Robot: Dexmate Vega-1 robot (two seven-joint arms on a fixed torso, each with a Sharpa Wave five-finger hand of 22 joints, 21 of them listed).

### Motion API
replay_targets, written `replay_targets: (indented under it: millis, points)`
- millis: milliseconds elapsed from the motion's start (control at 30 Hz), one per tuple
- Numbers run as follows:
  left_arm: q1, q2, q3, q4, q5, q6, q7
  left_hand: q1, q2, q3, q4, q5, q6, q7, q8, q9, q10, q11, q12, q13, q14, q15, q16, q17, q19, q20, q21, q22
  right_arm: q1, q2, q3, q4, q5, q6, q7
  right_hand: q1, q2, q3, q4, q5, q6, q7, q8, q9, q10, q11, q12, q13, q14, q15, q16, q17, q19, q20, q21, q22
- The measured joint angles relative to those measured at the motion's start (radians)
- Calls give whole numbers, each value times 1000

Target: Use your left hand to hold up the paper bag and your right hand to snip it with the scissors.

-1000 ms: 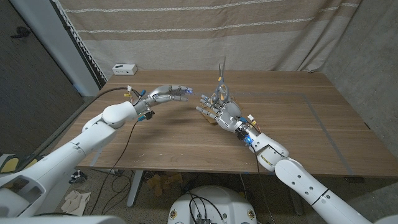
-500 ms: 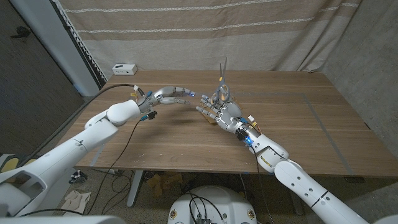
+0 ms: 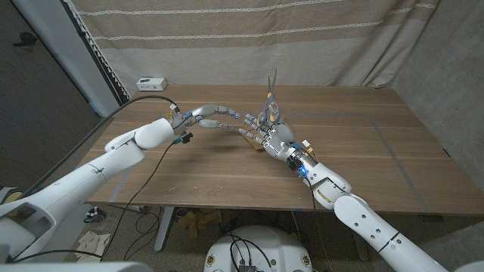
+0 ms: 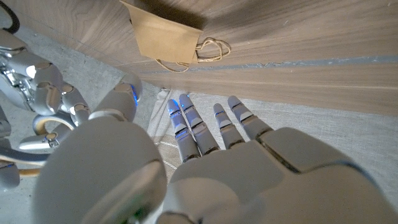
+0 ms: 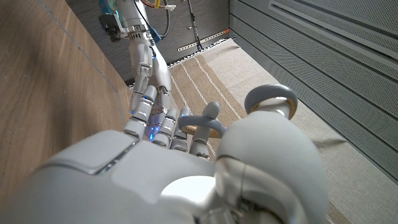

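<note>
Over the table's middle: both hands meet above the wood, nearer the far edge than the near one, fingertips close together.
Left hand (image 3: 215, 115): raised above the wooden table (image 3: 363, 162), reaching from the left edge toward the centre; fingers stretched out long and spread a little, nothing held between them. In the left wrist view the same hand (image 4: 211, 130) shows its fingers straight and apart, empty.
Right hand (image 3: 266, 134): held up off the table just right of the left hand's fingertips, fingers stretched out, the handles of the scissors (image 3: 270, 102) by the thumb.
Scissors: upright in the right hand, blades pointing up toward the curtain (image 3: 249, 38) behind the far edge; whether the blades are parted cannot be told. In the right wrist view the grey loop handles (image 5: 270, 99) sit against the thumb side of the right hand (image 5: 186, 168).
Paper bag (image 4: 166, 38): brown, lying flat on the table, its string handles beside it on the wood; seen in the left wrist view, apart from the left hand's fingertips, touched by neither hand. In the head view it is partly hidden behind the right hand.
Far left corner: a small white box (image 3: 151, 82) sits on the table, well apart from both hands.
</note>
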Motion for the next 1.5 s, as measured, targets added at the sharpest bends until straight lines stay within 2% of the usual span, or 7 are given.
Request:
replay_targets:
  millis: [133, 200, 233, 267, 700, 1000, 1500]
  points:
    - [-6, 8, 10, -27, 93, 14, 34, 1, 1, -5, 3, 0, 5, -2, 0, 0, 3, -3, 0, 0, 0, 0, 0, 0, 0, 0, 0, 0, 3, 0, 2, 4, 5, 0, 8, -4, 4, 0, 0, 0, 0, 0, 0, 0, 0, 0, 0, 1, 0, 0, 0, 1, 0, 0, -5, 0]
    - [-8, 9, 12, -31, 93, 14, 34, 2, 2, -6, 3, 4, 26, 1, 12, 0, 20, -1, 6, 0, 1, 1, 0, 0, 2, 2, 0, 0, 5, 0, 2, 6, 7, 0, 11, -4, 4, 0, 0, 0, 10, -1, -1, 0, 6, 3, 0, 1, 11, -11, 0, 5, 7, -3, -8, 0]
    - [-12, 12, 18, -42, 159, 23, 54, 5, 4, -8, 6, 5, 37, 0, 15, 0, 27, -2, 8, 0, 4, 4, 0, 0, 4, 4, -1, 0, 6, 0, 3, 7, 9, 0, 14, -4, 4, 0, 0, 0, 13, 2, -1, 0, 7, 4, 0, 1, 14, -15, 0, 5, 9, -2, -11, 0]
    - [-13, 13, 19, -44, 170, 24, 57, 5, 4, -11, 3, 5, 44, 0, 15, 0, 28, -3, 8, 0, 4, 4, 0, 0, 5, 5, -6, 0, 6, 0, 3, 8, 9, 0, 15, -4, 4, 0, 0, 0, 13, 2, -1, 0, 7, 4, 0, 1, 18, -18, 0, 5, 9, -2, -11, 0]
    - [-61, 12, 72, -78, 416, 38, 115, 8, 1, -21, 2, 11, 49, 2, 16, -3, 26, 2, 8, 0, 0, 0, 0, 0, 9, 2, -15, 0, 11, 0, 10, 14, 22, -10, 27, -4, 4, 0, 0, 0, 16, -2, -8, 0, 10, 0, -6, 1, 14, -14, 0, 5, 14, -7, -18, 0]
    - [-89, -2, 108, -87, 533, 49, 137, 12, -3, -28, 3, 16, 49, 2, 16, -3, 6, -3, 1, -3, -16, 5, 0, 0, 9, 2, -22, 0, 13, -5, 19, 14, 30, -19, 28, -4, 4, 0, 0, 0, 16, -2, -3, 0, 10, 0, -6, 1, 16, -12, -7, 5, 14, -7, -18, 0]
    - [-127, -24, 166, -82, 690, 54, 193, 22, 6, -27, 3, 16, 49, 2, 16, -3, 1, 2, 1, -3, -16, 5, 0, 0, 9, 2, -22, 0, 13, -8, 33, 14, 35, -24, 22, -8, 8, 0, 0, 0, 16, -2, -3, 0, 10, 0, -15, 0, 16, -12, -15, 5, 20, -2, -34, 2]
